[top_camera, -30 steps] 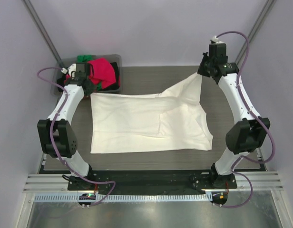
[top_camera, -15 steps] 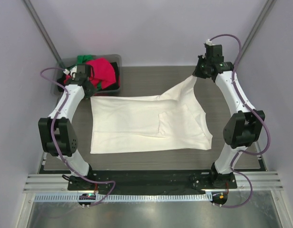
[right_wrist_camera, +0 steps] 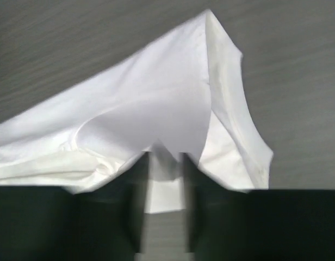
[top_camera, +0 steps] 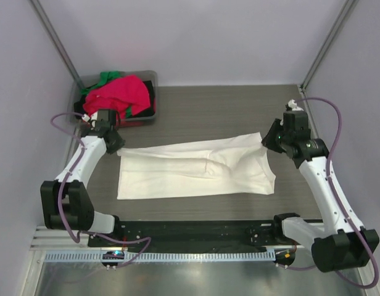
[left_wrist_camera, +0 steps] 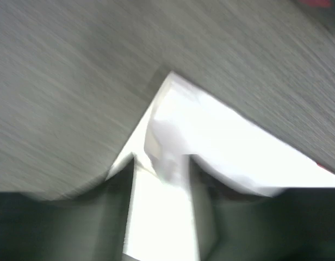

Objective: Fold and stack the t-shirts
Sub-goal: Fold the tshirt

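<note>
Two far corners of tee (top_camera: 196, 172) being let go: L end effector (top_camera: 118, 145) opening at left corner, R end effector (top_camera: 268, 138) opening at right; rest lies on counter (top_camera: 208, 105).

L end effector (top_camera: 116, 145) & R end effector (top_camera: 268, 139) moved nearer, dragging cream t-shirt (top_camera: 190, 174) far edge over; shirt now narrower.

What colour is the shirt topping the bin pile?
That shirt is bright pink-red, clearest in the top external view.

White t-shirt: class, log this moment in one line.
left gripper: letting go of white t-shirt | right gripper: letting go of white t-shirt | bin: other shirts
</note>
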Controlling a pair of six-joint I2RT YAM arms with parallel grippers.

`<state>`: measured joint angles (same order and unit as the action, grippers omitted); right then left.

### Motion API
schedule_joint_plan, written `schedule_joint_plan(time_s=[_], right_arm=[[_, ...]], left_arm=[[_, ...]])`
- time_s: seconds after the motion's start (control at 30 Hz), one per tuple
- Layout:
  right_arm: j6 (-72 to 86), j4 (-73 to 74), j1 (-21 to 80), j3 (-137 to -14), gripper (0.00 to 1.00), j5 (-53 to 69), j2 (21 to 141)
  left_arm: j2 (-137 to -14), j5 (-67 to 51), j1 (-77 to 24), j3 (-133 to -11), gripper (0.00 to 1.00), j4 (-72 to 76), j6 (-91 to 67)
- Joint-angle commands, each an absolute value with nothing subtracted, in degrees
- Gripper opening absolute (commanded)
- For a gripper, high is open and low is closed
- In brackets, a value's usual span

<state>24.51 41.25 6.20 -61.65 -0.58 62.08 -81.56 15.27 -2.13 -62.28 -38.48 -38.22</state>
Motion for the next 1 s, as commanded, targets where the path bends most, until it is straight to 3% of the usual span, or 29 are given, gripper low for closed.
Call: schedule_joint_plan(time_s=[0.0,0.1,0.17,0.37,0.6,0.8,0.97], right_arm=[[31.10,48.40,6.15,-57.57,0.74,-7.19,59.15],[34.00,49.39,6.06,-55.99,0.95,-11.95,58.54],[34.36,49.31,6.06,-57.03,0.97,-12.83,59.50],[34.27,43.17,6.68,-59.33,0.92,-0.83,65.03],[42.88,29.65,11.69,-53.37,0.91,10.35,75.92],[45.88,27.68,9.59,-53.70,0.94,9.93,88.47],[44.56,27.60,3.79,-57.03,0.94,10.20,96.75]], left_arm=[[-78.23,14.07,-1.76,-58.89,0.56,-37.79,-38.49],[-77.17,13.89,-1.76,-57.04,0.80,-38.76,-39.11],[-76.29,13.89,-1.76,-57.04,0.82,-39.11,-38.76],[-75.59,12.05,-2.37,-59.59,0.80,-39.82,-36.13],[-86.71,12.22,-15.62,-63.89,0.78,-38.67,-33.13],[-99.81,7.48,-19.42,-64.78,0.73,-38.41,-34.63],[-102.74,6.77,-20.13,-63.46,0.72,-38.67,-35.51]])
